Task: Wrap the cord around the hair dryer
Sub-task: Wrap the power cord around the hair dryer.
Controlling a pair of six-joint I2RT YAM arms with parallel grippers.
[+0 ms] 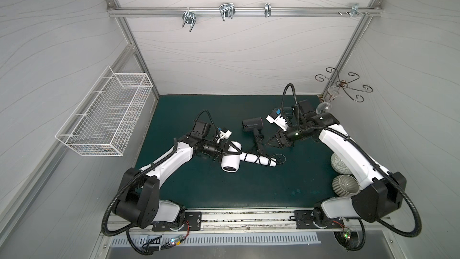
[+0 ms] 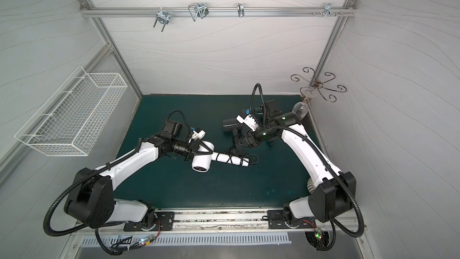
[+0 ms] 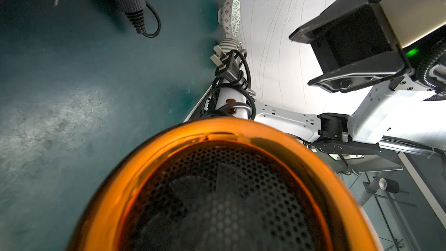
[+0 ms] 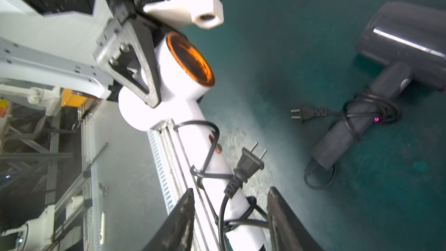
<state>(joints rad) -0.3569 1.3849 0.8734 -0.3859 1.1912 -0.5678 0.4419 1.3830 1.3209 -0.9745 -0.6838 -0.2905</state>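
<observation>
Left of centre in a top view, my left claw is clamped on the barrel of the white hair dryer. Its handle points right, with the cord coiled round it and the plug lying against it. Further right, my right claw stands released, jaws apart and empty, near the handle's end.

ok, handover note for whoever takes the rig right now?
Left gripper: fingers shut on the head of the white hair dryer.
Right gripper: open, holding nothing, near the handle's end.
Cord: several turns round the handle; plug lies loose against it.
Black hair dryer: on the mat behind, cord wrapped.
Left: probably tuck the plug end, then set the dryer down.
</observation>
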